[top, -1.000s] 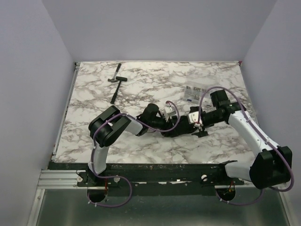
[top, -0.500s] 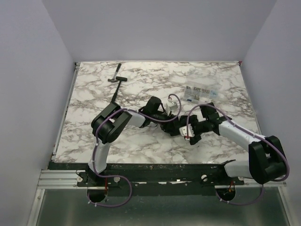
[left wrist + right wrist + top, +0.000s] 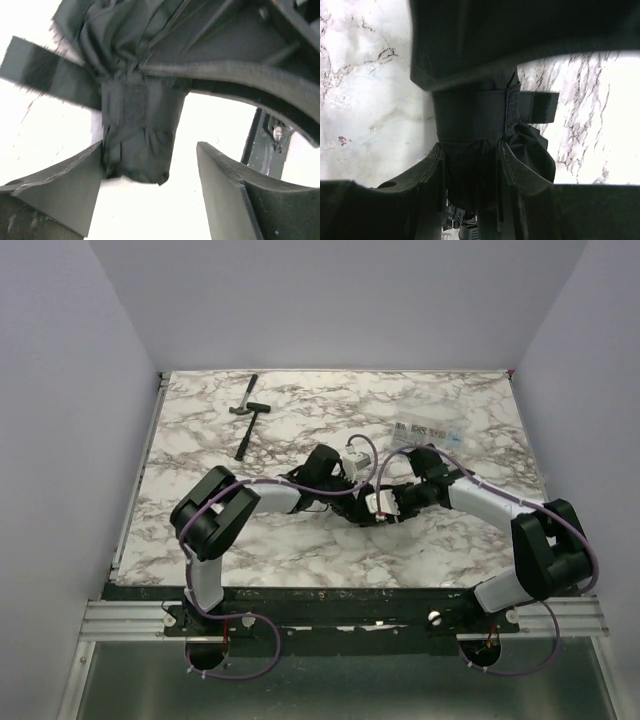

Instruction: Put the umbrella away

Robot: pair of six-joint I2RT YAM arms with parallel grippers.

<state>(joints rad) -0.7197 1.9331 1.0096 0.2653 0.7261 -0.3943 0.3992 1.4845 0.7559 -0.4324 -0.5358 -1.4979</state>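
Observation:
The umbrella (image 3: 360,514) is a folded black bundle lying on the marble table (image 3: 300,540), in the middle between both arms. In the left wrist view its fabric end (image 3: 140,135) with a velcro patch hangs between my left gripper's (image 3: 150,175) wide-open fingers and touches only the left finger (image 3: 75,185); a loose strap (image 3: 45,70) sticks out to the left. My right gripper (image 3: 470,170) is shut on the umbrella's bunched canopy (image 3: 470,120), just below its wrap strap (image 3: 535,106). In the top view the left gripper (image 3: 345,488) and the right gripper (image 3: 385,504) sit close together.
A small black-handled hammer (image 3: 245,420) lies at the back left of the table. A clear packet with a printed label (image 3: 425,435) lies at the back right, just behind the right arm's wrist.
My left gripper has opened and let go of the umbrella. The right arm has swung left toward the middle, and its gripper has shut on the umbrella.

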